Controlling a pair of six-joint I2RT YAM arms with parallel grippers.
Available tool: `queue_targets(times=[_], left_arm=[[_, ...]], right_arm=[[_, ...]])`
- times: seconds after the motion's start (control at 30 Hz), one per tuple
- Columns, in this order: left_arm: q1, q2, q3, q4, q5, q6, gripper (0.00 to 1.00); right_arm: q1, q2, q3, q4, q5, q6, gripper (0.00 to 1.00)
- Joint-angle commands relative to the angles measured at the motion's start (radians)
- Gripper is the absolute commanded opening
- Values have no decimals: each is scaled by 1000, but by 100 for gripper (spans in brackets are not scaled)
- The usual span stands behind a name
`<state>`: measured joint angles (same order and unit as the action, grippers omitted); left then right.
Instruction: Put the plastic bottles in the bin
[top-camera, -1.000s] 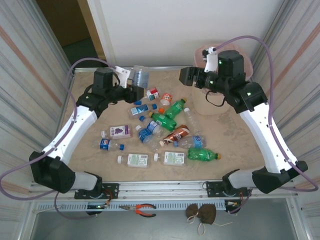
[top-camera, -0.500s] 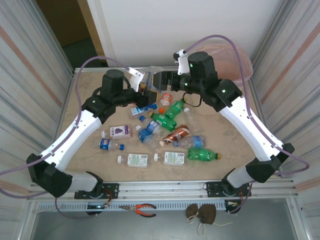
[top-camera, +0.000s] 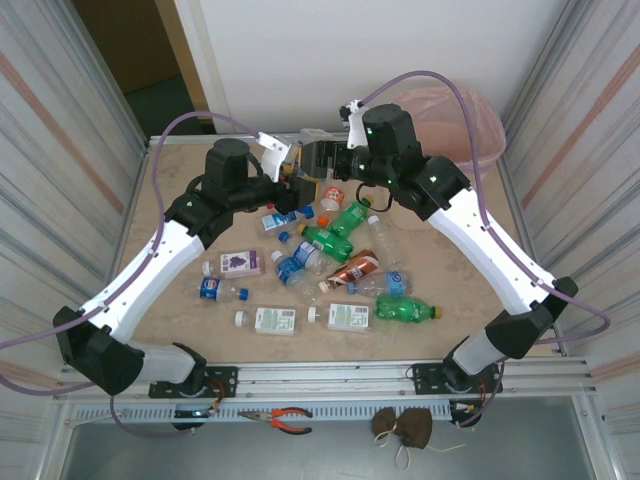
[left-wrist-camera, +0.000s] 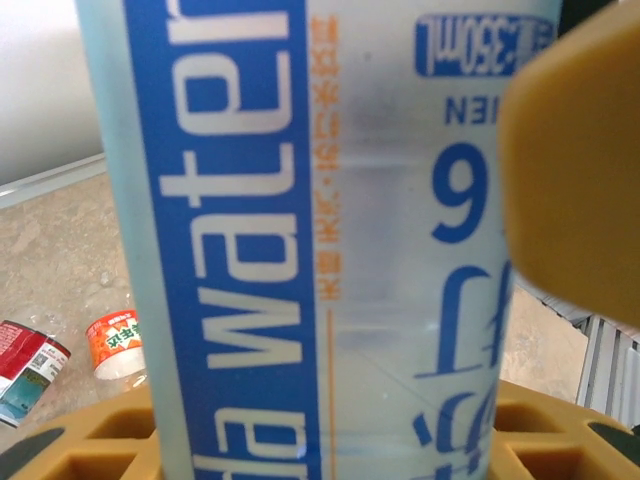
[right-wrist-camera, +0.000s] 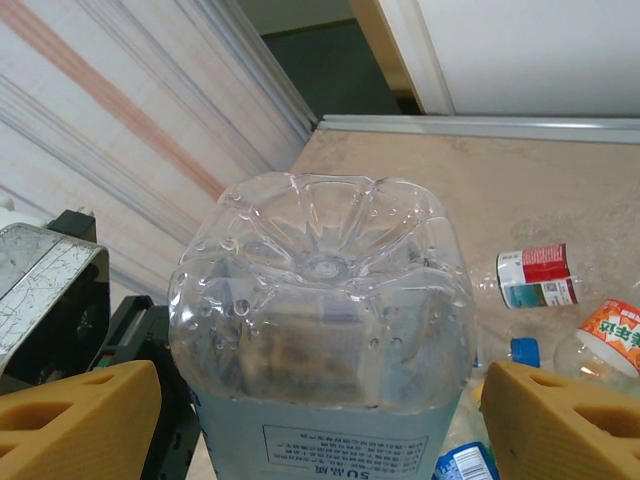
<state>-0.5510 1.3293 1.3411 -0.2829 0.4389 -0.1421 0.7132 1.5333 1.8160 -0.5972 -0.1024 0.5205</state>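
While the water bottle (top-camera: 306, 163) hangs in the air left of the bin (top-camera: 470, 120), the left fingers (left-wrist-camera: 580, 200) pinch its labelled body. The right fingers (right-wrist-camera: 75, 420) stand wide around its base, not yet gripping. This looks like a handover, since the bin stands on the right side.

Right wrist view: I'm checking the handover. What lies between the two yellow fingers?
A clear bottle, base toward the camera, lies between the fingers in the right wrist view, with a narrow gap on each side.
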Motion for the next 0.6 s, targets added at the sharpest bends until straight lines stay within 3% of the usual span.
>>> queue_targets(times=[0.0, 0.57], left_arm=[[-10, -33, 10, 49, 11, -3, 48], [-13, -37, -2, 81, 2, -16, 48]], right_arm=[[7, 24, 2, 33, 1, 24, 81], [4, 39, -18, 42, 15, 46, 79]])
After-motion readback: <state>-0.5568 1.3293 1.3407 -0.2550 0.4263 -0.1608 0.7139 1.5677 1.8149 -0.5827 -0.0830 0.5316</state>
